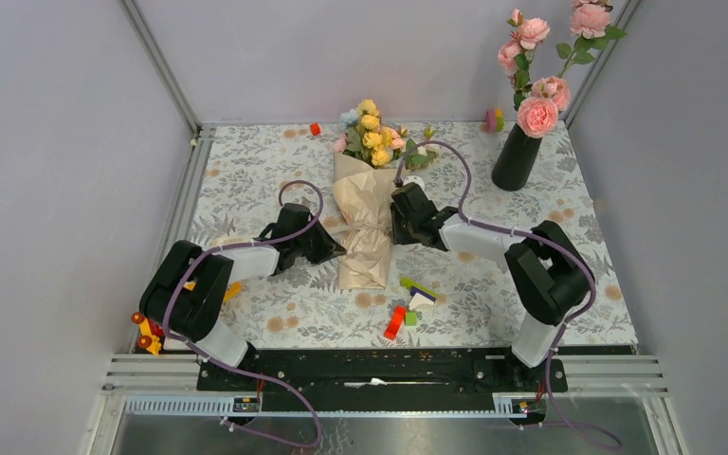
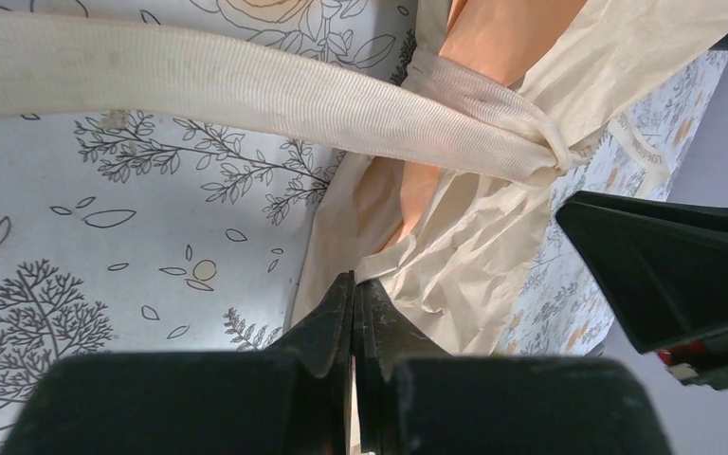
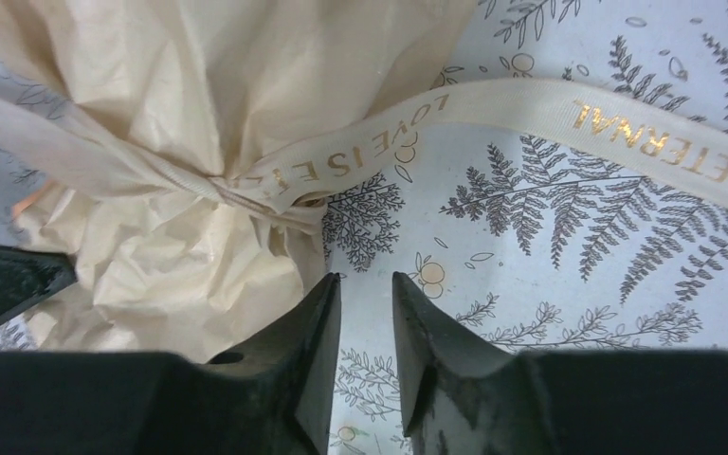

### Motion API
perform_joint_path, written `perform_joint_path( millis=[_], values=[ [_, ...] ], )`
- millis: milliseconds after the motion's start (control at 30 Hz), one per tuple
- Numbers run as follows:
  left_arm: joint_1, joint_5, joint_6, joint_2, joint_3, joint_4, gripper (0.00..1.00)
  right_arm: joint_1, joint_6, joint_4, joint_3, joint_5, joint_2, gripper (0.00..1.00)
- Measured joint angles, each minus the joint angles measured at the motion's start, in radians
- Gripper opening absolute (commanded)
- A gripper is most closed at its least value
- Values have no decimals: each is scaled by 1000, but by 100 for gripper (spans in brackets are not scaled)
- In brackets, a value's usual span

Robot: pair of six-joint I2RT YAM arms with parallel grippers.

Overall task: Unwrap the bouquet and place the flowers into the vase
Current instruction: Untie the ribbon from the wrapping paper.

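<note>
Black left gripper [image 2: 354, 282] fingers pressed together at the paper wrap [image 2: 474, 246] edge, perhaps nipping a fold | bouquet [image 1: 365, 227] lying flat mid-table [image 1: 246, 180], flowers [image 1: 374, 137] at far end, ribbon [image 3: 531, 104] knotted round it | right gripper [image 3: 367, 282] slightly spread beside the wrap, holding nothing | vase [image 1: 517, 156] upright far right, holding pink roses [image 1: 537, 116]

The top camera looked down from above and behind the arm bases, far enough off to take in the whole surface [image 1: 246, 171]. Each wrist camera sat close behind its own claw, facing the bouquet [image 1: 365, 227] just ahead. The left claw [image 2: 353, 284] and right claw [image 3: 365, 284] looked from opposite sides. Both views shared the ribbon knot [image 2: 552, 154] beyond the claw tips.
</note>
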Motion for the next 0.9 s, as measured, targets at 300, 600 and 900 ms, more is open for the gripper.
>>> perform_joint_path(
  millis=[300,600,900],
  values=[
    [0,-41,71,-62,6,-92,49,-34,-51,56,-22,-141,-58,40],
    [0,-171,176,-193,91,-268,74,-84,-97,93,19,-280,-4,39],
    [0,-187,204,-188,233,-320,75,-92,-118,108,29,-324,52,40]
  ],
)
